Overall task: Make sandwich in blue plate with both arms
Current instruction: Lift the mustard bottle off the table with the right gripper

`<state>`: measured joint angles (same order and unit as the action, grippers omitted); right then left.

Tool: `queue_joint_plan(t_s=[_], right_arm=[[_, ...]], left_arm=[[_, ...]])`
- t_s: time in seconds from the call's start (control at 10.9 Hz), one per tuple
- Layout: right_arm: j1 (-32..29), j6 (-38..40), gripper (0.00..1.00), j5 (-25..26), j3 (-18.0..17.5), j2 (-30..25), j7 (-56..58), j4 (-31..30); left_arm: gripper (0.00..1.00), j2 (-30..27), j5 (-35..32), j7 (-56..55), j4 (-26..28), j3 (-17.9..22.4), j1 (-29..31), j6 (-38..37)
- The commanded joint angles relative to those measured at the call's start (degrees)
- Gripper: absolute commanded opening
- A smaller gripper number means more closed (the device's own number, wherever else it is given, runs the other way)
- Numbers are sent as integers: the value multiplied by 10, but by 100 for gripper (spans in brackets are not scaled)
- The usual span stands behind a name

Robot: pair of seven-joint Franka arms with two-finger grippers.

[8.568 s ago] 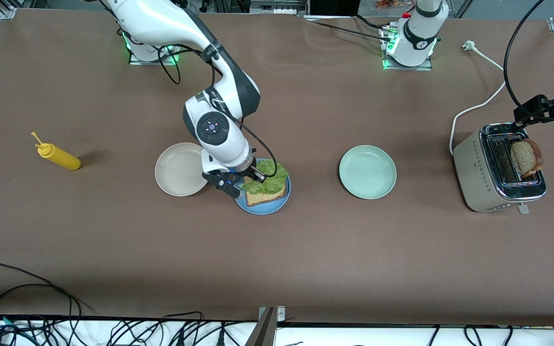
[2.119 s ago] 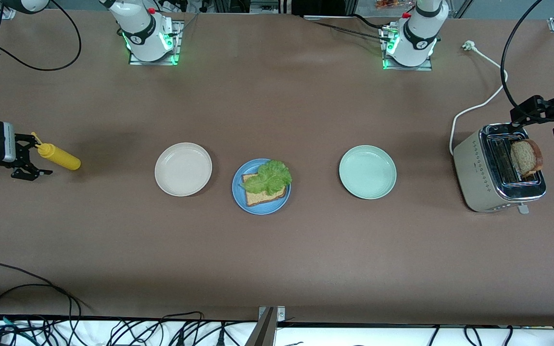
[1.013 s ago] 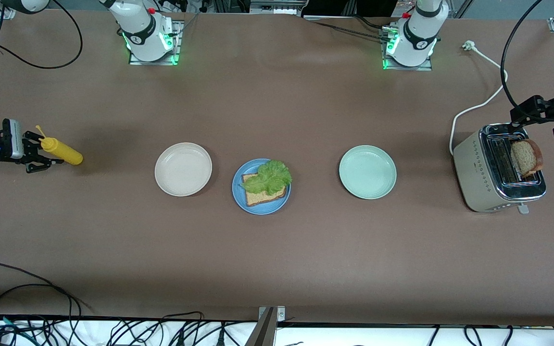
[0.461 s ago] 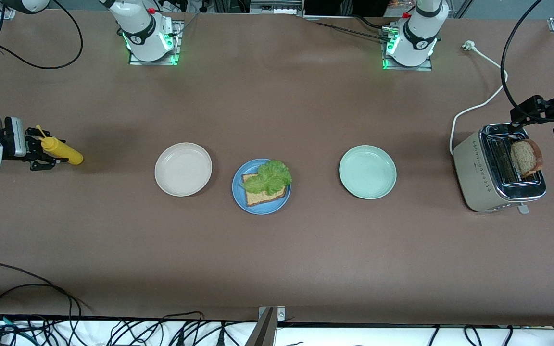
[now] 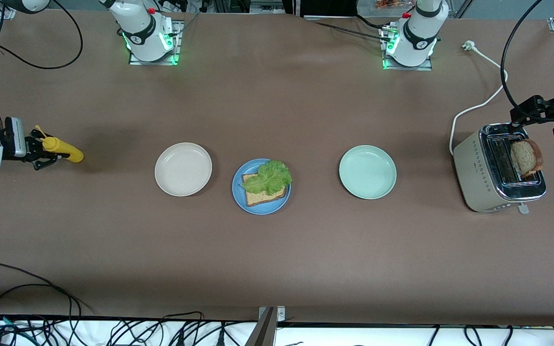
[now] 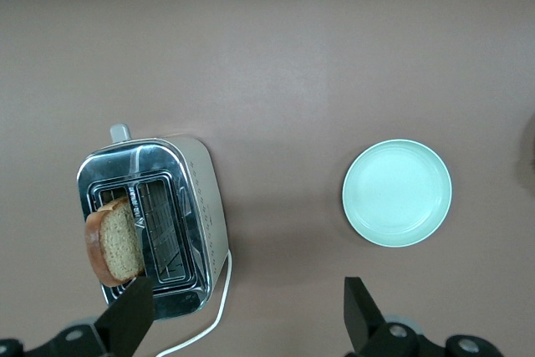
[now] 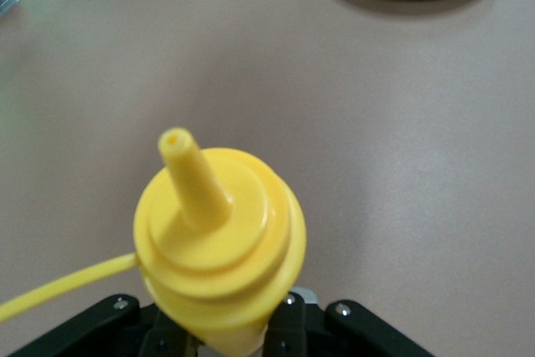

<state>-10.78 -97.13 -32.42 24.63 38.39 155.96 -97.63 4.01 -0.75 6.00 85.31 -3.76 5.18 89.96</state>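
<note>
Since the earlier frames the right arm has swung away from the blue plate (image 5: 261, 186) to its own end of the table, and the right gripper (image 5: 41, 153) now has its fingers closed around the neck end of the yellow squeeze bottle (image 5: 63, 150), whose nozzle points back toward the wrist camera; the bottle looks lifted or tipped off the table (image 5: 277, 250), probably so sauce can be carried to the sandwich.

Taking the blue plate as landmark: toward the left arm's end of the table stands the silver toaster (image 5: 498, 168), a toasted bread slice (image 5: 526, 157) poking from one slot. The left gripper (image 5: 541, 113) hangs over the toaster with its jaws spread wide and empty, seemingly waiting to take that slice as the top layer.

A pale mint-green plate (image 5: 367, 171) lies between the blue plate and the toaster. A cream plate (image 5: 183, 168) sits just beside the blue plate toward the right arm's end.

On the blue plate itself rests one brown bread slice (image 5: 263, 194) with a ruffled lettuce leaf (image 5: 271, 175) laid over it, so the sandwich is half built and lacks its top.
</note>
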Motion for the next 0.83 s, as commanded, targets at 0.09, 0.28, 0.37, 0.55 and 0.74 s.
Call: queue_joint_plan(t_s=[0.09,0.28,0.37,0.55,0.74], right_arm=[[43,3,24,29,4,-95,-77,-39],[79,3,24,82,12,-140,-182,-46],[96,3,24,112,11,-161,-235,-45],[130,3,24,142,12,-186,-323,-40],[167,4,24,206,8,-212,-458,-27]], left_arm=[[100,3,-11,-4,-12,0,-3,-9],[100,3,-11,-4,-12,0,-3,-9],[100,3,-11,-4,-12,0,-3,-9],[100,3,-11,-4,-12,0,-3,-9],[100,3,-11,-4,-12,0,-3,-9]])
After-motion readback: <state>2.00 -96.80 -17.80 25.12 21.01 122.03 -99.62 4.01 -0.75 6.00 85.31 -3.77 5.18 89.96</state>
